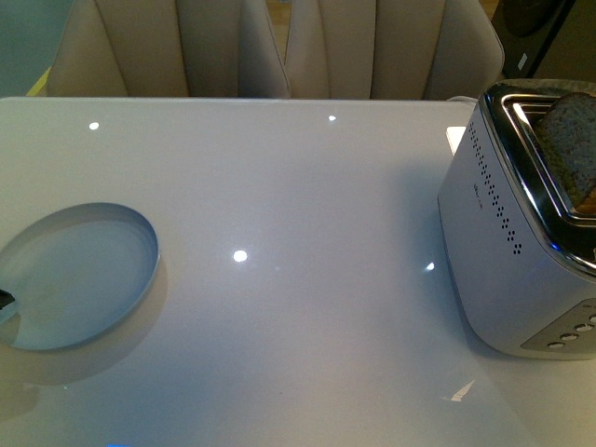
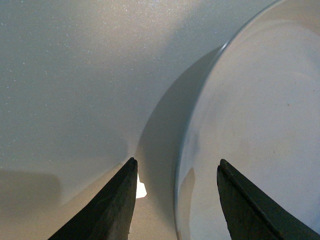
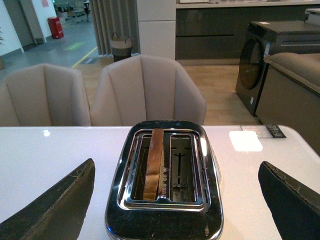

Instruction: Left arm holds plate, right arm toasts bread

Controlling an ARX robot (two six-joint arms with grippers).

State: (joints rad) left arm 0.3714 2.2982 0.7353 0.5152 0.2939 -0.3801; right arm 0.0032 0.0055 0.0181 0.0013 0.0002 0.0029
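The left hand (image 2: 177, 167) has its two dark fingers apart, straddling the rim of the plate (image 2: 260, 110): one finger (image 2: 107, 210) lies outside the rim over the surface (image 2: 75, 75), the other (image 2: 255, 210) lies over the plate's inner face. Whether either finger touches the plate cannot be told. In the front view only a small dark corner of this hand (image 1: 5, 300) shows, at the plate's (image 1: 79, 279) near-left edge. The plate is round, shallow and pale blue-grey, with a low raised rim, and it casts a shadow on the glossy white surface (image 1: 298, 205) below and beside it.

The right hand (image 3: 175, 167) is spread wide, its two dark fingers (image 3: 55, 205) at either side of the wrist view, holding nothing. Straight ahead of it and between its fingers stands the toaster (image 3: 165, 185), a chrome-topped two-slot model. The bread (image 3: 154, 162) stands upright on edge in one slot, its top above the slot's rim; the other slot shows only its wire guide. In the front view the toaster (image 1: 521, 233) sits at the right edge of the surface, well apart from the plate, with the speckled brown bread (image 1: 570, 144) rising out of it.

Beyond the surface stand beige upholstered chairs (image 3: 145, 90).
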